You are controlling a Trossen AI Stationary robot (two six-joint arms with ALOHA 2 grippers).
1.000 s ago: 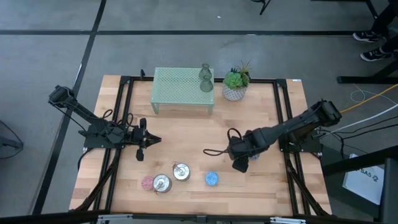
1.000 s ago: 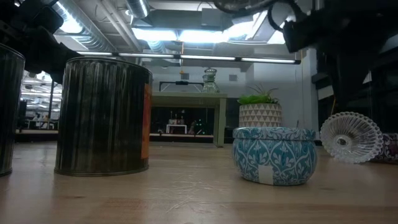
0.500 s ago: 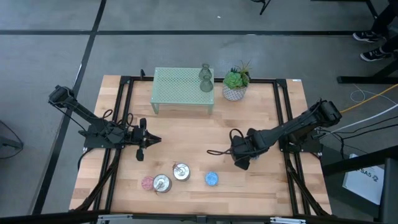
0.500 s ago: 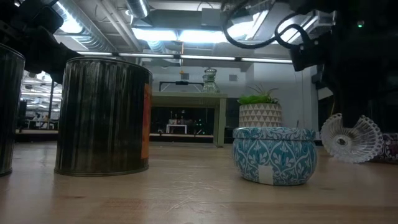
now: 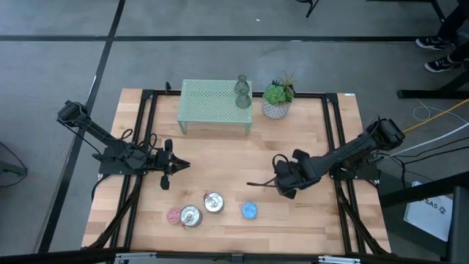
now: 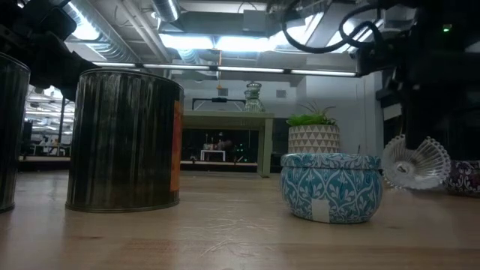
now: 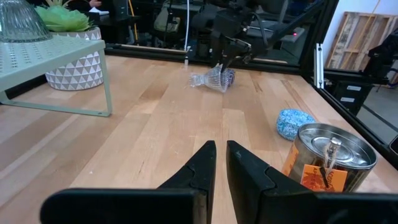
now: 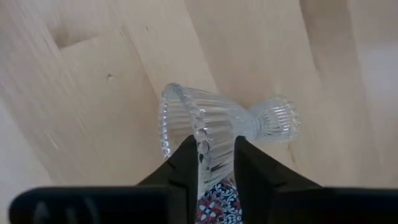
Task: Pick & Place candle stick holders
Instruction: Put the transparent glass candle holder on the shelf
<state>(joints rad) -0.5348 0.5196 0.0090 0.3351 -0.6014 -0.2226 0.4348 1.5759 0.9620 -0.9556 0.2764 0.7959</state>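
Right hand newly clamping glass holder

A pale wooden tabletop framed by black rails stands on a grey concrete floor crossed by dark lines. Fluorescent strip lights and exposed ducts run along the ceiling, and a wooden pallet leans against a white wall.

mesh stand | potted plant beside it | wooden table
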